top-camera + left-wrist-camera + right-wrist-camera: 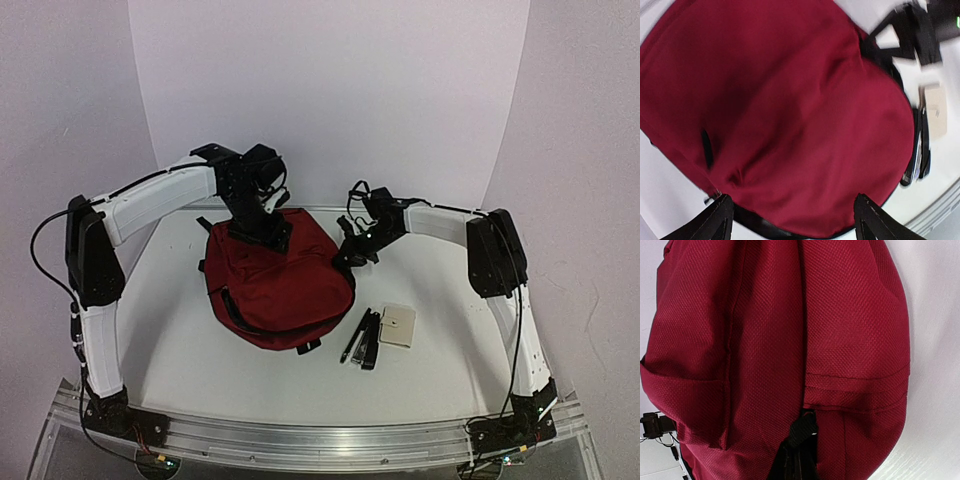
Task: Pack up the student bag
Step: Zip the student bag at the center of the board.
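Student bag (275,285) on table (440,375) centre, pens (362,338) right of it, small box (398,325) just beside pens

The left arm (160,195) and right arm (440,222) have long white-cased links with boxy black housings at the joints. Thin black cables (33,238) loop alongside. The left gripper (792,212) has black fingers (715,225) with pale dotted edges.

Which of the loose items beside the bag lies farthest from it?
The flat beige pad. It is the only light-coloured one, and the slim black items lie between it and the student bag.
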Tool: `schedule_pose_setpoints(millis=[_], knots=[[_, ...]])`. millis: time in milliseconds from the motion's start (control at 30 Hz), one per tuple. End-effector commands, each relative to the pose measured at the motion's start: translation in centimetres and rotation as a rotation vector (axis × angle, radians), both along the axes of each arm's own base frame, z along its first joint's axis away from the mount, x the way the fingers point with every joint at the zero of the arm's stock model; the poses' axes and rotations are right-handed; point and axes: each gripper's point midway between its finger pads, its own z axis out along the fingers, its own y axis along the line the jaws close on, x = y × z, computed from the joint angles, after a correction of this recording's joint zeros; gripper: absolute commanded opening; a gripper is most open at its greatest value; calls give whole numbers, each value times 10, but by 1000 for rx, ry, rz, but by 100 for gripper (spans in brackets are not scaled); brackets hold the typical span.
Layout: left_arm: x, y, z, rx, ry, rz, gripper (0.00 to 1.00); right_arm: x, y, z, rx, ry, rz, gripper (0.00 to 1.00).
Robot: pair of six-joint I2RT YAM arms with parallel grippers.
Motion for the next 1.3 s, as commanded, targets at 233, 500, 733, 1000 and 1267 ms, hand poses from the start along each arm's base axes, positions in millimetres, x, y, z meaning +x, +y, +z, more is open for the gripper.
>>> schedule_pose_setpoints(millis=[233, 500, 733, 1000, 1267], knots=[[88, -42, 20, -75, -167, -27, 88, -3, -26, 64, 26, -107, -5, 0], [114, -46, -20, -3, -201, -14, 89, -13, -35, 54, -4, -83, 0, 0], [126, -30, -65, 99, -174, 58, 83, -36, -42, 34, -26, -11, 32, 0], [130, 6, -100, 88, -61, 227, 72, -78, -57, 18, -48, 74, 85, 0], [136, 24, -98, 56, -24, 341, 73, -95, -58, 14, -50, 113, 100, 0]])
